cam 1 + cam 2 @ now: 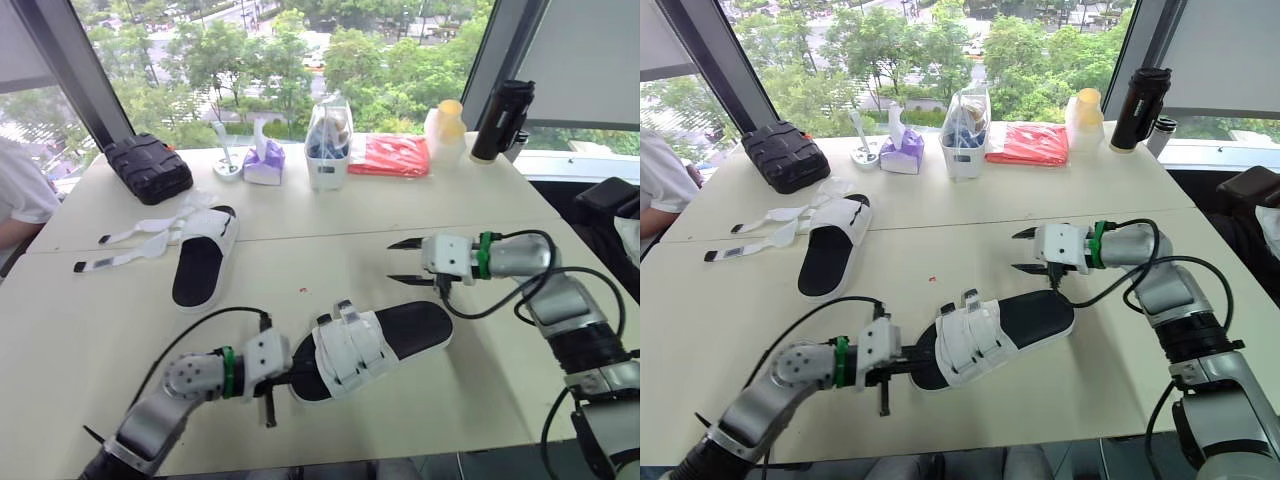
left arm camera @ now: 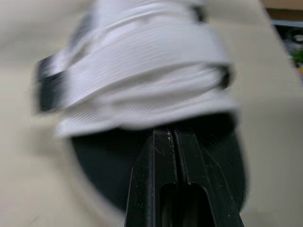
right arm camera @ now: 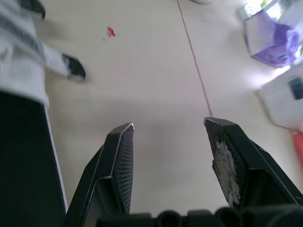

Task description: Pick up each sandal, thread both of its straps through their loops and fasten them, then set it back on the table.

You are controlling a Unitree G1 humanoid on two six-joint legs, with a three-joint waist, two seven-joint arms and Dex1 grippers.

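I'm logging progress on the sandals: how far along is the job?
Done, it seems: the near sandal lies on the table with both straps fastened across it. In hand: nothing is lifted; the left gripper, shut, sits at its toe end, and the right gripper hangs open beyond its heel. Left: the far sandal, its loose straps spread out.
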